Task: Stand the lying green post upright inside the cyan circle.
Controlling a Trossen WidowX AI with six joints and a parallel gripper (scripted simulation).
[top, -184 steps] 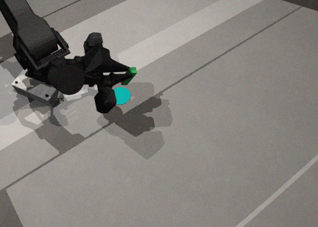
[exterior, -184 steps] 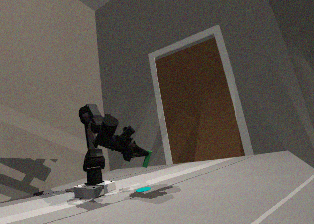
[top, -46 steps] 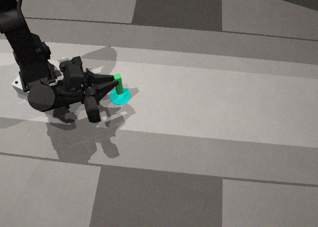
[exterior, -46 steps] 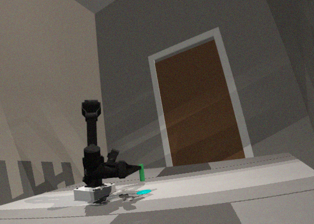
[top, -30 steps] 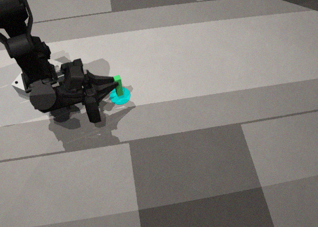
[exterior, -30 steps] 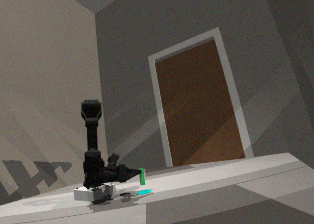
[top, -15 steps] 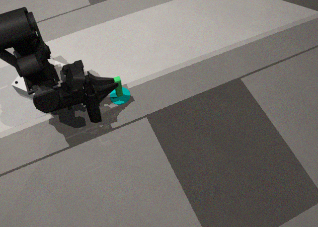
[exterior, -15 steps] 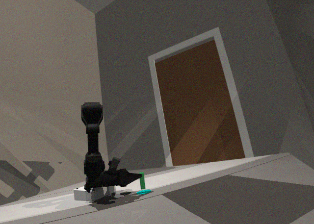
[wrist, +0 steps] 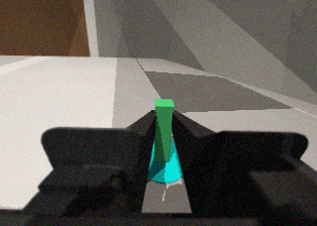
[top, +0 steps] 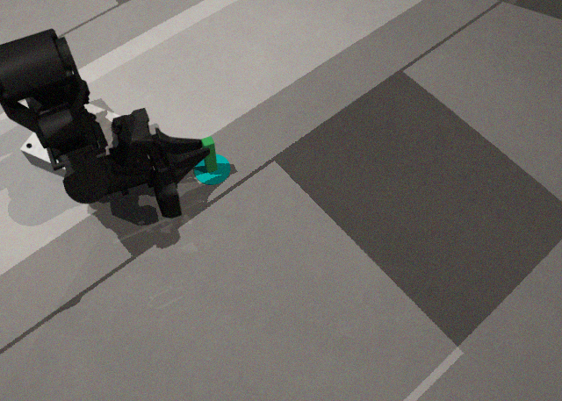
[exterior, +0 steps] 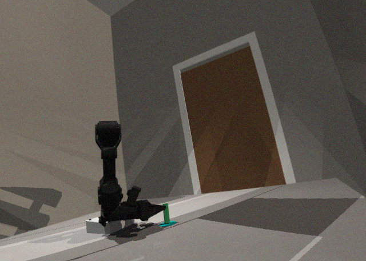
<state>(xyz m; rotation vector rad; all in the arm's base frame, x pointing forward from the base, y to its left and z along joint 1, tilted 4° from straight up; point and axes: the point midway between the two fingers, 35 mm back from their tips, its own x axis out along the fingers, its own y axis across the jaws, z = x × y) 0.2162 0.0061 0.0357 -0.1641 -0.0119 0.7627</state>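
Note:
The green post (top: 211,161) (exterior: 166,216) (wrist: 163,139) is upright or nearly so. Its lower end meets the cyan circle (top: 223,168) (exterior: 172,223) (wrist: 166,175) in the top and exterior views, within the circle's outline. Whether it bears fully on the floor cannot be told exactly. My gripper (top: 206,146) (exterior: 164,207) (wrist: 163,115) reaches in low and nearly level, and is shut on the post near its top, one fingertip on each side. The fingers hide part of the post's sides in the wrist view.
The arm's pale base block (top: 39,153) (exterior: 94,226) stands behind the gripper. A brown door (exterior: 233,119) (wrist: 40,23) in a light frame is in the far wall. Dark shadows of the arm lie across the floor under and beside the gripper.

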